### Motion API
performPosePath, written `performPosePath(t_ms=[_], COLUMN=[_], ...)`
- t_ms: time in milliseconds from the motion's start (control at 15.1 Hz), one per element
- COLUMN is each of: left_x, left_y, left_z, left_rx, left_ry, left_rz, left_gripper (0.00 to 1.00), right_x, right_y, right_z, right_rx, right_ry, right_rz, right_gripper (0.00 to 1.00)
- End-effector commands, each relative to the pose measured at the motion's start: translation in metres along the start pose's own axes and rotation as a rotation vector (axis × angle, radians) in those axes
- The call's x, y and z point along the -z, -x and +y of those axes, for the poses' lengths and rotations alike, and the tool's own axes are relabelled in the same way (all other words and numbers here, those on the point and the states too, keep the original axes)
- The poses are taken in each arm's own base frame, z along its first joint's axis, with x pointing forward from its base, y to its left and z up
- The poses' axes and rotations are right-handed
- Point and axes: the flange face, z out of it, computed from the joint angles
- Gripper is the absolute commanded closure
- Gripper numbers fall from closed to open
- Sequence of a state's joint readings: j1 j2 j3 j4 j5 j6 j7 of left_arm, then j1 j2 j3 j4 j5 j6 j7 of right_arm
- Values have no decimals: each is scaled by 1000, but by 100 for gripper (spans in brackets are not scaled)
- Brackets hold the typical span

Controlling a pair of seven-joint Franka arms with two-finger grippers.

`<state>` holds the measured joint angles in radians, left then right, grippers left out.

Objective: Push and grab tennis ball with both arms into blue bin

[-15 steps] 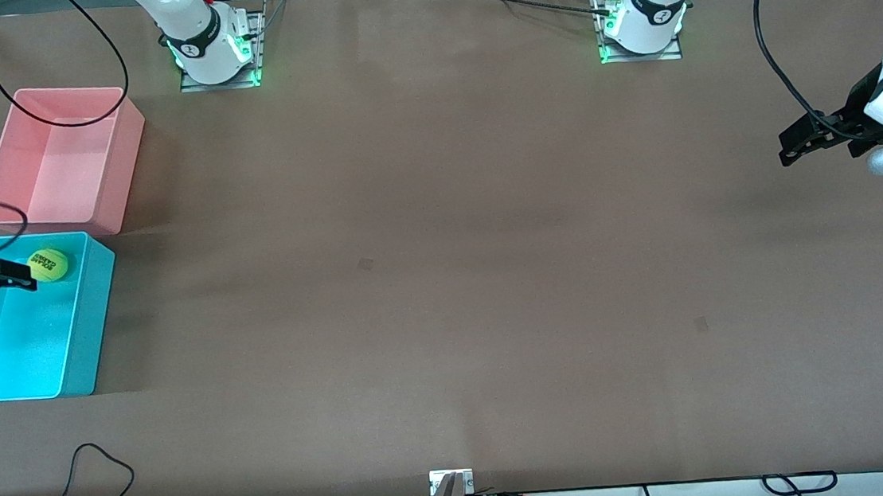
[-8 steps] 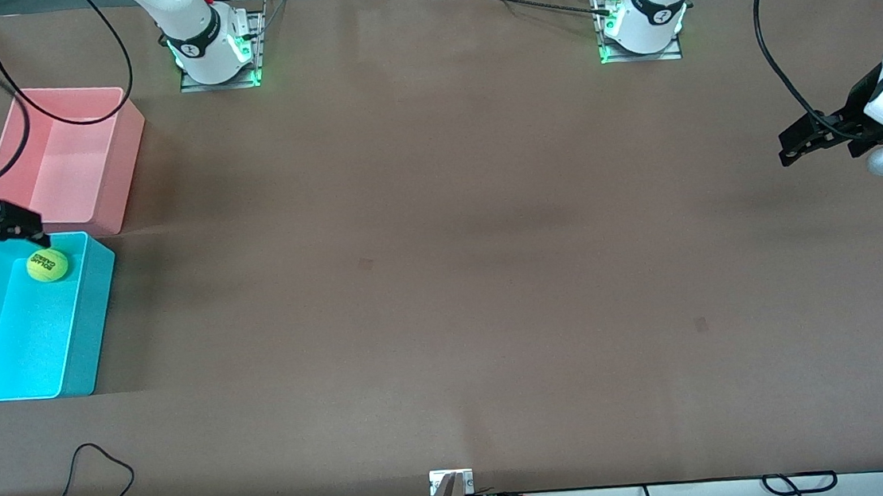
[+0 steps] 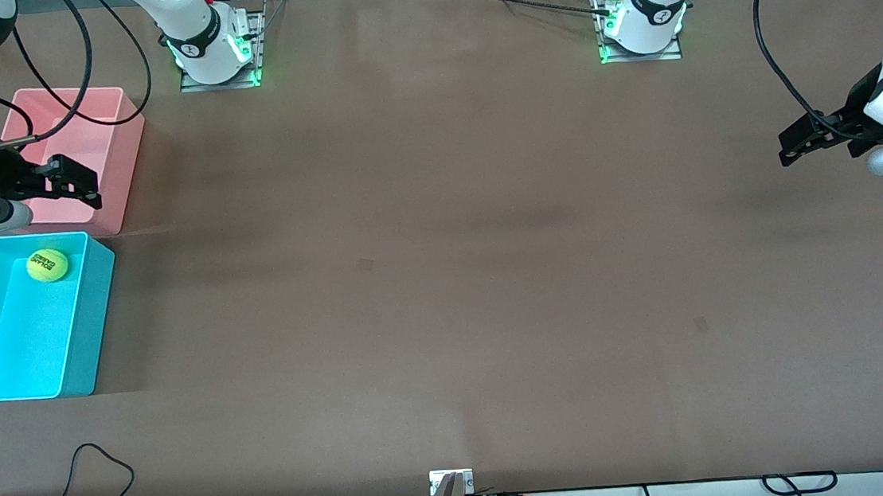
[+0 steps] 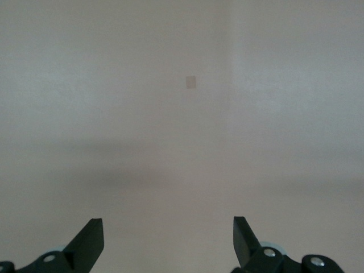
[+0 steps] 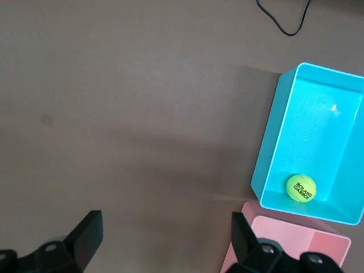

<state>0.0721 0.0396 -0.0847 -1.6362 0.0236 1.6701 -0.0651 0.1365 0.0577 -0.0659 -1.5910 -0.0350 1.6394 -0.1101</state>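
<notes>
The tennis ball (image 3: 47,265) lies inside the blue bin (image 3: 18,341), in the corner nearest the pink bin. The right wrist view shows the ball (image 5: 301,187) lying free on the bin's floor, within the bin's walls (image 5: 267,153). My right gripper (image 3: 84,183) is open and empty, up over the pink bin's wall nearest the blue bin; in its own view (image 5: 165,222) the jaws stand wide apart. My left gripper (image 3: 788,146) waits open and empty over the table at the left arm's end; its own view (image 4: 168,224) shows only bare table.
The pink bin (image 3: 104,134) stands beside the blue bin, farther from the front camera, and also shows in the right wrist view (image 5: 296,244). A black cable loop (image 3: 93,470) lies near the table's front edge. Small dark marks (image 3: 365,264) dot the brown table.
My right gripper has moved up and away from the blue bin, from beside the ball to over the pink bin. The ball stays in the blue bin. The left arm has not moved.
</notes>
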Motion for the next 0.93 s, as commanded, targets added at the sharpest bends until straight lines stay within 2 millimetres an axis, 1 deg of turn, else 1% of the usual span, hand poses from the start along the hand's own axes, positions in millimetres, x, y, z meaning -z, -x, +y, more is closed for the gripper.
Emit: performPosePath(t_ms=[0, 198, 727, 859], left_x=[7, 6, 6, 6], left_y=[1, 2, 2, 2], left_z=[1, 1, 1, 1], left_rx=[-6, -6, -8, -8], left_ry=[16, 16, 16, 16], left_rz=[2, 0, 0, 0], left_gripper=[0, 0, 0, 0], right_x=[4, 2, 1, 2], right_y=[1, 0, 4, 4], right_z=[7, 8, 33, 34], right_rx=[-50, -52, -95, -97], right_ry=[9, 3, -3, -1], right_rz=[-18, -24, -20, -19], right_gripper=[0, 0, 0, 0])
